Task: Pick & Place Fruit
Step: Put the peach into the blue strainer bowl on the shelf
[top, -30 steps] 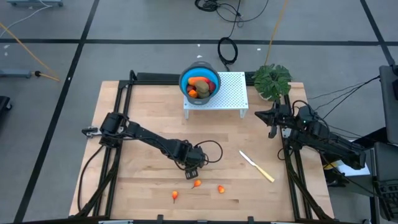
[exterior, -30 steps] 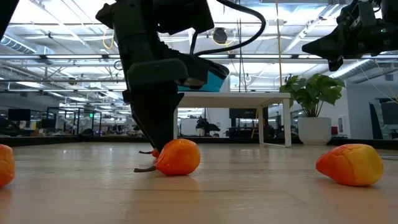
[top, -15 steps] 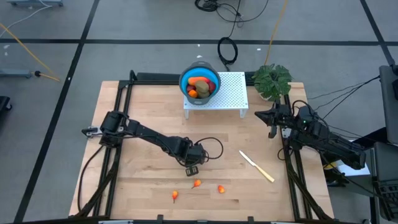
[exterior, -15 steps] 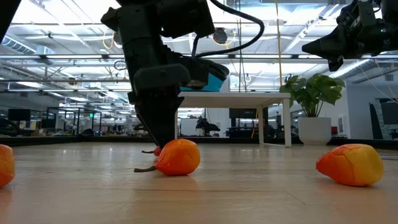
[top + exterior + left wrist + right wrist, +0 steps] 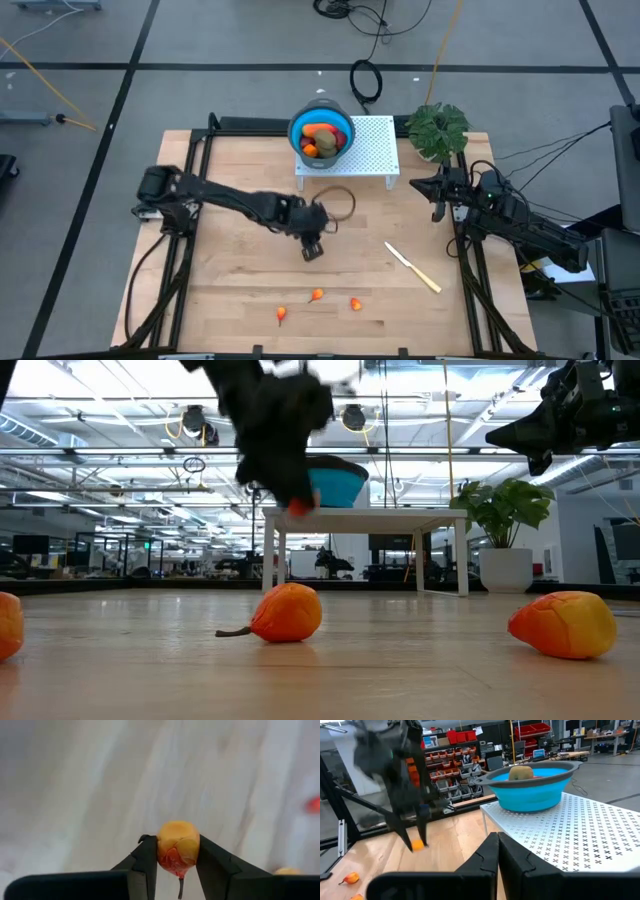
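Note:
My left gripper (image 5: 312, 248) hangs above the middle of the table, shut on a tiny orange-red fruit bit (image 5: 178, 849). The low view shows that bit (image 5: 297, 508) high off the wood, and so does the right wrist view (image 5: 417, 845). Three more orange bits (image 5: 317, 295) (image 5: 281, 314) (image 5: 356, 303) lie on the table near its near edge. The blue bowl (image 5: 321, 133) stands on a white perforated stand and holds a brown-green oval (image 5: 521, 771) and other fruit pieces. My right gripper (image 5: 497, 845) is shut and waits at the table's right edge (image 5: 440, 192). My left gripper pinches the orange-red bit across its rounded body (image 5: 170, 851) between its two fingertips (image 5: 148, 857), coming from above and pointing down. The bit is lifted clear of the table. Its thin dark stem (image 5: 180, 887) points back between the fingers.
A knife with a pale yellow handle (image 5: 413, 267) lies right of the left gripper. A potted plant (image 5: 438, 128) stands at the far right corner beside the white stand (image 5: 372, 160). A dark cable (image 5: 340, 200) loops off the left wrist.
My left gripper has risen from the tabletop and moved toward the far edge, in the direction of the bowl's stand. The orange-red bit has come up with it, lifted clear. The three other bits have stayed where they lay.

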`<state>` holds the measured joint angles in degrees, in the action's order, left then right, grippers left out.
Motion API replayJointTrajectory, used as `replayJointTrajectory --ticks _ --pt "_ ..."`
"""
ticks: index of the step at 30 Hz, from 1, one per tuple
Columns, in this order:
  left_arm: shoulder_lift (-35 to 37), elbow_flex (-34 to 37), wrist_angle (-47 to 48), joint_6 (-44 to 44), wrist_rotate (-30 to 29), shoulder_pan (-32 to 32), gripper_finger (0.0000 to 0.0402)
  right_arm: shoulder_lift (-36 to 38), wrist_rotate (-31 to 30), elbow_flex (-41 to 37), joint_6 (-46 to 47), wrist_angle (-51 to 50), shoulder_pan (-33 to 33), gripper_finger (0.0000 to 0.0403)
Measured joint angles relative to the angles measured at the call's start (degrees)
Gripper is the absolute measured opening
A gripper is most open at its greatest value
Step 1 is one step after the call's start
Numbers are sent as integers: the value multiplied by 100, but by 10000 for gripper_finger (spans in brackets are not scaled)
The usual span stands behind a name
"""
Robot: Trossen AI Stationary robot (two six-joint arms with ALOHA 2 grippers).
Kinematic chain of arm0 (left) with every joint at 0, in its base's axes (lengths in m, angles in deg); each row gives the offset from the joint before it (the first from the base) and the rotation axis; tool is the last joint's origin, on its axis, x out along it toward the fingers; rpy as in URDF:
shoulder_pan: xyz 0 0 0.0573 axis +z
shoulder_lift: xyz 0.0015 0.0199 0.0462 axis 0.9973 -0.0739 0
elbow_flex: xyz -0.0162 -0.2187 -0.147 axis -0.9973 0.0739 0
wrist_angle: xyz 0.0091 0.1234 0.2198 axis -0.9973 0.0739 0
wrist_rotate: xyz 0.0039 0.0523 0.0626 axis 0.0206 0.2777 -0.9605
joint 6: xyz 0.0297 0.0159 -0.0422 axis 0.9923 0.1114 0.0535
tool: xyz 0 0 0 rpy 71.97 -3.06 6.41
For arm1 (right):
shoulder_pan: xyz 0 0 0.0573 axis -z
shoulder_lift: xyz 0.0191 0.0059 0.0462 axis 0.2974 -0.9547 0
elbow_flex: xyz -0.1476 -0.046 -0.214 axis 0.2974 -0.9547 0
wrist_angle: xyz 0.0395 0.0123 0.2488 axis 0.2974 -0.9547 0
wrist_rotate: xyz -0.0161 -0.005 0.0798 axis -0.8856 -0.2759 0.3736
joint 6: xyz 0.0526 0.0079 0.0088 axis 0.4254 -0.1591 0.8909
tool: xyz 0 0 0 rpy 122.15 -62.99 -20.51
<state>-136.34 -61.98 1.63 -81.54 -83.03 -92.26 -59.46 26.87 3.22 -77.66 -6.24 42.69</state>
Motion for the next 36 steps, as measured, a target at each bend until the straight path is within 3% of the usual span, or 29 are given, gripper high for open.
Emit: replayJointTrajectory --ticks 11,17,28,32,36 --pt "1427 -11 -2013 1055 167 153 106 0 3 0 -193 0 0 0" --pt "1648 -15 -3463 1536 969 153 106 0 7 0 -283 -11 1 0" --pt "1607 -13 -6230 1765 3060 156 106 0 7 0 -367 -4 2 0" --pt "1620 -13 -7250 1677 3455 155 106 0 7 0 -440 -4 1 0" --pt "1620 -13 -7661 1572 3667 155 106 0 7 0 -496 -2 2 0"
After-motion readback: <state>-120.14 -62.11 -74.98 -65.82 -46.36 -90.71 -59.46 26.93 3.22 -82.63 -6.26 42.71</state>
